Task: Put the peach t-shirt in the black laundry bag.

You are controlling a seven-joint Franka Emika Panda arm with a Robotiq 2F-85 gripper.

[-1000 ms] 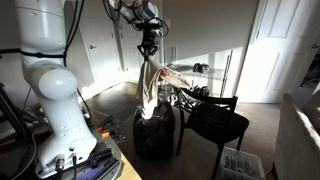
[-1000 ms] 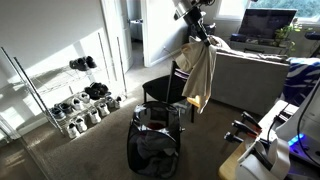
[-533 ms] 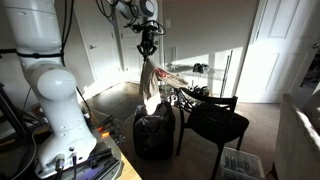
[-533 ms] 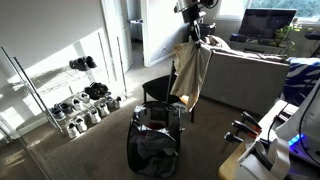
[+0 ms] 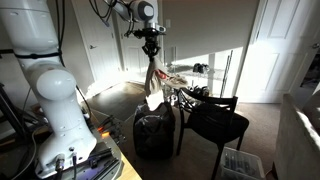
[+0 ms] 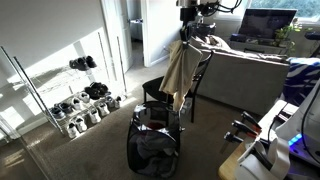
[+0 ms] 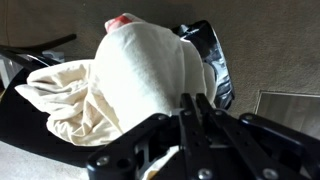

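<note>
Arm (image 5: pixel 135 10) raised high, fingers (image 7: pixel 188 112) clamped, pointing down

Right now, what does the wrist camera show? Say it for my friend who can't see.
The peach t-shirt hangs bunched from the gripper, filling most of the picture. The black laundry bag peeks out behind it, with beige carpet beyond.

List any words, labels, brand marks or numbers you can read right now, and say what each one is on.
No text can be read in any view.
The peach t-shirt: mostly plain cloth on the side that shows, a bit of red print at the top, no tag visible.
The black laundry bag: dark and small in the picture, no label can be made out.
The white robot arm: no legible marking.
</note>
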